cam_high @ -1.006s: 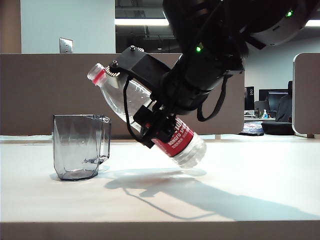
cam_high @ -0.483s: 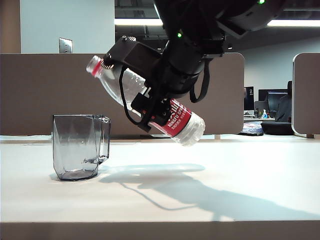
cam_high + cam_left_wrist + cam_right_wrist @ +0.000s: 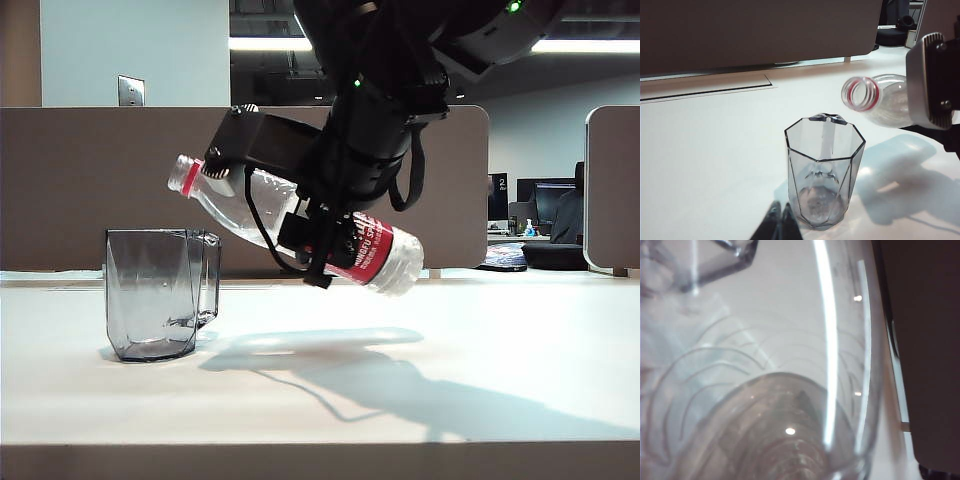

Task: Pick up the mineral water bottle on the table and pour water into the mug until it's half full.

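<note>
right gripper (image 3: 300, 225): clamped on the mineral water bottle (image 3: 385, 255), tilted in the air, open neck just above the mug (image 3: 160, 295) | mug: on the table (image 3: 500, 360) | left gripper (image 3: 779, 220): near the mug, jaws narrow, holding nothing

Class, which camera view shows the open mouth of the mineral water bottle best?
The left wrist view: the mineral water bottle points its red-ringed, capless mouth at the camera. The exterior view shows it side-on in the right pincer; the right wrist view shows only clear wall, no mouth.
</note>
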